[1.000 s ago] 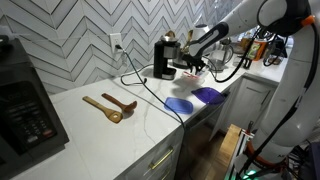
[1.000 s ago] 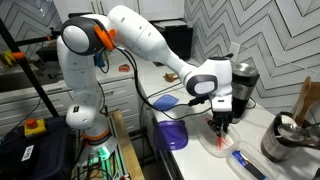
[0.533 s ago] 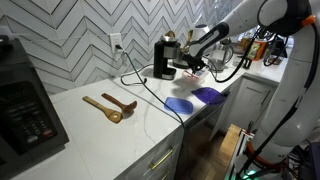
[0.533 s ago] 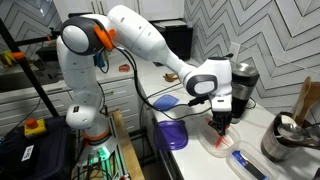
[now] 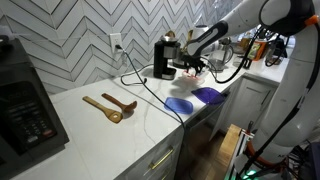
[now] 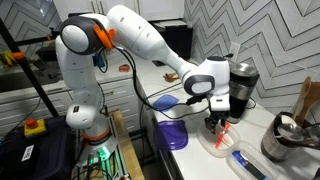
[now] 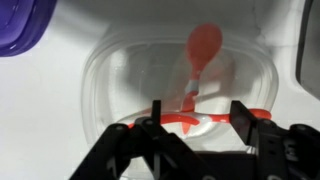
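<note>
The hand [image 7: 197, 125] hangs right above the clear plastic bowl [image 7: 100, 90], with its two fingers [image 7: 150, 128] spread apart and nothing clamped between them. In the wrist view the fingers come in over the near rim of the bowl. An orange-red plastic spoon [image 7: 200, 55] lies inside the bowl, its round head toward the far wall and its thin handle running back toward the gap between the fingers. No finger presses on the handle. A second orange utensil lies across the middle of the bowl, beneath the fingertips; what kind it is cannot be told.

In an exterior view the hand [image 6: 221, 124] points straight down over the bowl [image 6: 222, 148], and the spoon [image 6: 224, 133] shows as a red sliver just under the fingertips, its handle tilted up out of the bowl. The bowl rests on the white desk [image 6: 200, 160].

A purple lid [image 6: 172, 133] sits near the clear bowl, on the side toward the robot's base. A black coffee maker [image 6: 241, 85] stands just behind the clear bowl. A blue utensil [image 6: 250, 166] lies just beside the bowl, and a metal pot [image 6: 284, 140] stands a little farther off on that same side. Two wooden spoons [image 5: 110, 106] lie well apart from the bowl, along the desk.
</note>
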`<action>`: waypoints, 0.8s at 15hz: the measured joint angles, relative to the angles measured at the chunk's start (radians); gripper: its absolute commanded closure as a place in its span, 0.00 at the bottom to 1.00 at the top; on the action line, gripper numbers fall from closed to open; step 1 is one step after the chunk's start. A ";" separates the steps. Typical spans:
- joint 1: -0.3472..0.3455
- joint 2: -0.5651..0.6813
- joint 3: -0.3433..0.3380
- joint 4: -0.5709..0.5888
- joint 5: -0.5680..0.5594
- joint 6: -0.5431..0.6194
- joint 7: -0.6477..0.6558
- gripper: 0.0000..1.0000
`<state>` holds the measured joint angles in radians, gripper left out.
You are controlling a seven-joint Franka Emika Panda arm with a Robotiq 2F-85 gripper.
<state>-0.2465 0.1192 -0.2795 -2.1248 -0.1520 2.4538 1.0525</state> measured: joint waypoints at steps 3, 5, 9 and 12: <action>0.000 -0.001 0.002 -0.004 0.034 0.000 -0.061 0.51; 0.000 -0.001 0.002 -0.006 0.059 0.000 -0.099 0.67; -0.002 0.001 0.001 -0.007 0.082 0.000 -0.146 0.99; -0.002 0.002 0.000 -0.007 0.094 0.000 -0.188 0.97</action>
<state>-0.2490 0.1211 -0.2795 -2.1316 -0.0581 2.4538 0.8643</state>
